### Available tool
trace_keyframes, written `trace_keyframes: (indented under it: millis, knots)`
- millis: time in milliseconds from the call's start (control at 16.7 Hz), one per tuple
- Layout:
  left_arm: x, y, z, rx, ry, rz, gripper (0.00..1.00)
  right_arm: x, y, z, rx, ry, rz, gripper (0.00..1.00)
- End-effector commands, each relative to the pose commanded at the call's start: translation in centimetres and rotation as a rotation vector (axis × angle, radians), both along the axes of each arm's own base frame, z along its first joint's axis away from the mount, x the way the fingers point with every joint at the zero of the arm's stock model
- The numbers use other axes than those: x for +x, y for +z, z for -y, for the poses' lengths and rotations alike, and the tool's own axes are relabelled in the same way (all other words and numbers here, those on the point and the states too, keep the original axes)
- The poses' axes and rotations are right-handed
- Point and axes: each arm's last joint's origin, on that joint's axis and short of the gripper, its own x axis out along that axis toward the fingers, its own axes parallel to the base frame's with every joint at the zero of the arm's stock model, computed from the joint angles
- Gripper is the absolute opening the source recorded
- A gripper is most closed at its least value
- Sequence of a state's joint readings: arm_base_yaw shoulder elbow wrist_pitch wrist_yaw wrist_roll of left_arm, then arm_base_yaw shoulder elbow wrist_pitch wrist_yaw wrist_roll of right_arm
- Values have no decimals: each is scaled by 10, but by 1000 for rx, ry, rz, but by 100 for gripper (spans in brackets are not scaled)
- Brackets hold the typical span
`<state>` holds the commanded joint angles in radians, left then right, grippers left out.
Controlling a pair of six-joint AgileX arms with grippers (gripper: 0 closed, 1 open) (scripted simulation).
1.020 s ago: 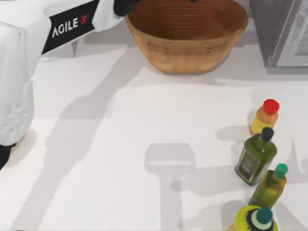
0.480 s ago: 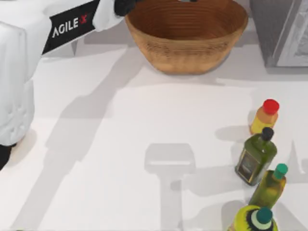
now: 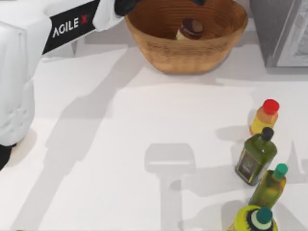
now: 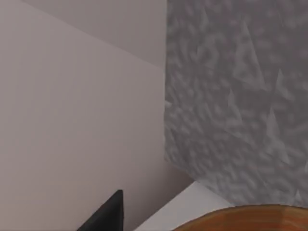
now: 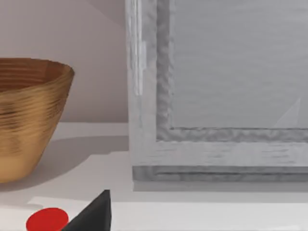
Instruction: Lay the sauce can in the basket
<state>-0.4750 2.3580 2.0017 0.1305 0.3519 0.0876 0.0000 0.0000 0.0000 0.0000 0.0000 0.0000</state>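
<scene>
The sauce can [image 3: 191,29], with a dark brown top and cream label, lies tilted inside the round woven basket [image 3: 187,53] at the table's far middle, with nothing touching it. My left arm reaches in from the top view's left over the basket's far rim, and the left gripper [image 3: 197,2] hangs open above the can at the picture's upper edge. One of its dark fingertips [image 4: 108,214] shows above the basket rim [image 4: 250,219] with nothing held. My right gripper is parked low near the red-capped bottle, open; one fingertip [image 5: 94,214] shows, facing the grey cabinet.
A red-capped yellow bottle [image 3: 264,115], a dark olive oil bottle [image 3: 255,156], a green-capped bottle [image 3: 269,185] and a yellow-green bottle [image 3: 252,219] stand in a row at the right. A grey cabinet [image 3: 279,29] stands right of the basket.
The sauce can has appeared inside the basket, which looked empty in both earlier frames. The left arm has hardly moved.
</scene>
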Motion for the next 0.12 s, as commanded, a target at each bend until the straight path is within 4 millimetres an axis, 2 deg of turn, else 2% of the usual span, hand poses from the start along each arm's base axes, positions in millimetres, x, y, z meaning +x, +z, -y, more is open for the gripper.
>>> trace_keyframes:
  millis: [120]
  knots:
    - [0, 0, 0, 0, 0, 0, 100, 0, 0, 0, 0, 0, 0, 100]
